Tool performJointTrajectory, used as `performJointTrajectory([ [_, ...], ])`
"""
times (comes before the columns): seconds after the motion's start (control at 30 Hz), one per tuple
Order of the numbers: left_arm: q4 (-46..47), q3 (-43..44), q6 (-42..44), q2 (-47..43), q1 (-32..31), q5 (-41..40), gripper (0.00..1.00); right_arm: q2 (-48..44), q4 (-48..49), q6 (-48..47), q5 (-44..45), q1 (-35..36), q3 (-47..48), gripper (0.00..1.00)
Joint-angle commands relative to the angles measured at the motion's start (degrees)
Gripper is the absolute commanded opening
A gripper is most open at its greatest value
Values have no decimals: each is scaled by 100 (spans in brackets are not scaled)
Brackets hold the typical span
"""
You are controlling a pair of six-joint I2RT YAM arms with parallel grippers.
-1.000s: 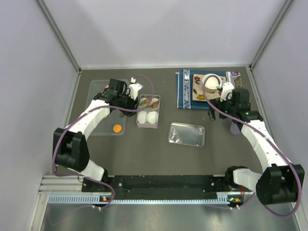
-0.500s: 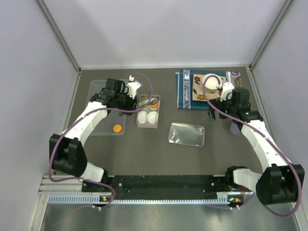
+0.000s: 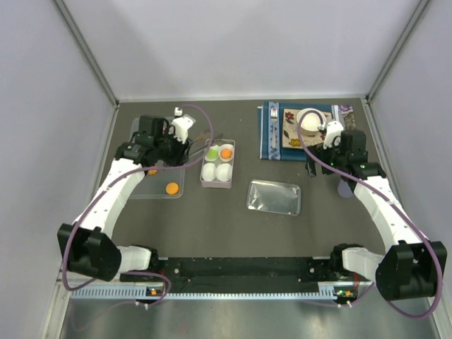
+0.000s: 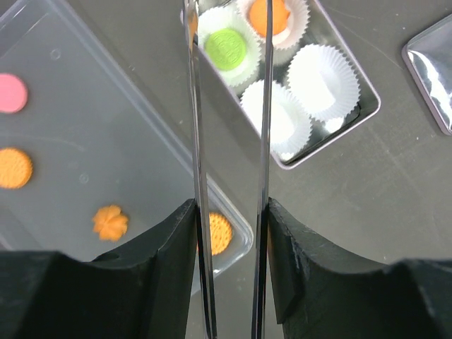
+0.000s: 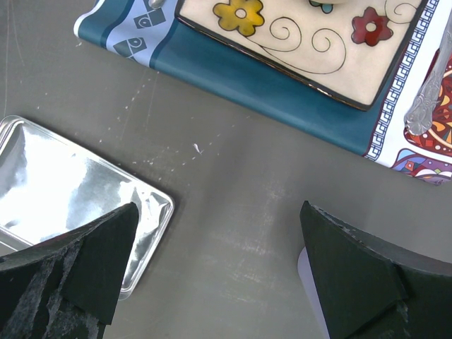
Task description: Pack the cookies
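**Left gripper on tweezers; right gripper empty**

- Left gripper (image 4: 229,233): fingers narrow, clamped on metal tweezers (image 4: 200,141). The blades stand apart and their tips run out of frame.
- Green cookie (image 4: 227,48) and orange cookie (image 4: 269,15): in paper cups of the tin box (image 4: 371,106), out toward the blade tips.
- Pink cookie (image 4: 10,93) and three orange ones: in the clear tray (image 4: 85,134), left of and between the fingers.
- Right gripper (image 5: 217,233): fingers wide, holding nothing. The tin lid (image 5: 63,183) lies beside its left finger.
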Motion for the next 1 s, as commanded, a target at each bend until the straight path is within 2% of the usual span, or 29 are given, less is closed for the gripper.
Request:
performJointTrajectory([
  [0.0, -367, 101, 136, -530, 592, 348, 46, -59, 122, -13, -43, 83, 280, 99],
  [0.17, -806, 57, 444, -837, 1882, 745, 45, -50, 113, -4, -87, 92, 289, 99],
  [0.43, -1000, -198, 945, -917, 3281, 921, 45, -41, 96, 13, -158, 83, 306, 99],
  [0.63, -755, -453, 1068, -794, 3766, 711, 45, -68, 78, 22, -184, 92, 315, 99],
  [0.97, 194, -717, 761, -302, 3801, 95, 45, -86, 87, 13, -184, 83, 315, 99],
])
